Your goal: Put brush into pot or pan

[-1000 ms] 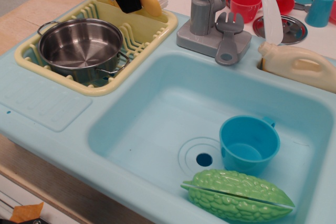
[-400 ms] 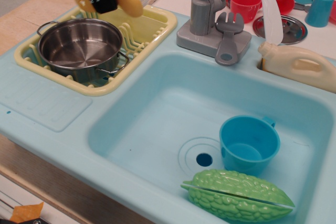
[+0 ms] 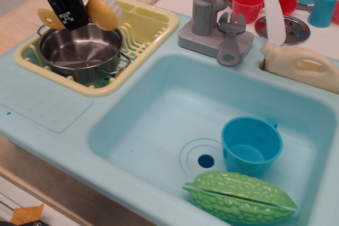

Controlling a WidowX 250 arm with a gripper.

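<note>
on the yellow rack (image 3: 159,27), jaws clamp the brush (image 3: 98,14) above the pot's (image 3: 82,46) far rim.

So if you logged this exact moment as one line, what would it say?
gripper: shut on brush | brush: held above far rim of pot | pot: in yellow drying rack | release: not yet

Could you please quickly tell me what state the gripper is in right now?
Gripper: closed on the yellow-orange dish brush, held over the steel pot.
</note>
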